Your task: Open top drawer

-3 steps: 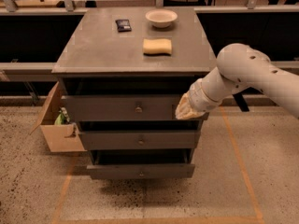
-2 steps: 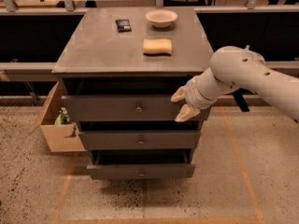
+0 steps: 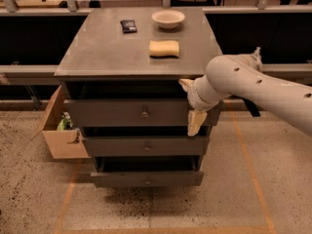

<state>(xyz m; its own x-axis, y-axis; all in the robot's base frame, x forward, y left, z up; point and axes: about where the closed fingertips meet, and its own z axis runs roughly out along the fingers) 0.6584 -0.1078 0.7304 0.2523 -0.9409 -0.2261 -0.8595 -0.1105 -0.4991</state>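
The top drawer (image 3: 112, 112) is the widest dark grey front of three in a grey cabinet, with a small metal knob (image 3: 145, 113) at its centre. A dark gap shows above its front panel. My gripper (image 3: 190, 104) is in front of the right part of this drawer, to the right of the knob and apart from it. Its two pale fingers (image 3: 196, 123) stand open, one above the other, with nothing between them. My white arm (image 3: 258, 84) reaches in from the right and hides the drawer's right end.
On the cabinet top (image 3: 97, 52) lie a yellow sponge (image 3: 164, 48), a white bowl (image 3: 168, 18) and a small black packet (image 3: 128, 26). Two narrower drawers (image 3: 146, 146) sit below. A cardboard box (image 3: 61, 130) stands at the left. Orange tape lines (image 3: 246, 165) mark the floor.
My arm has swung left along the top drawer's front, toward the knob. The gripper has turned, and its fingers have spread apart, one above the other.
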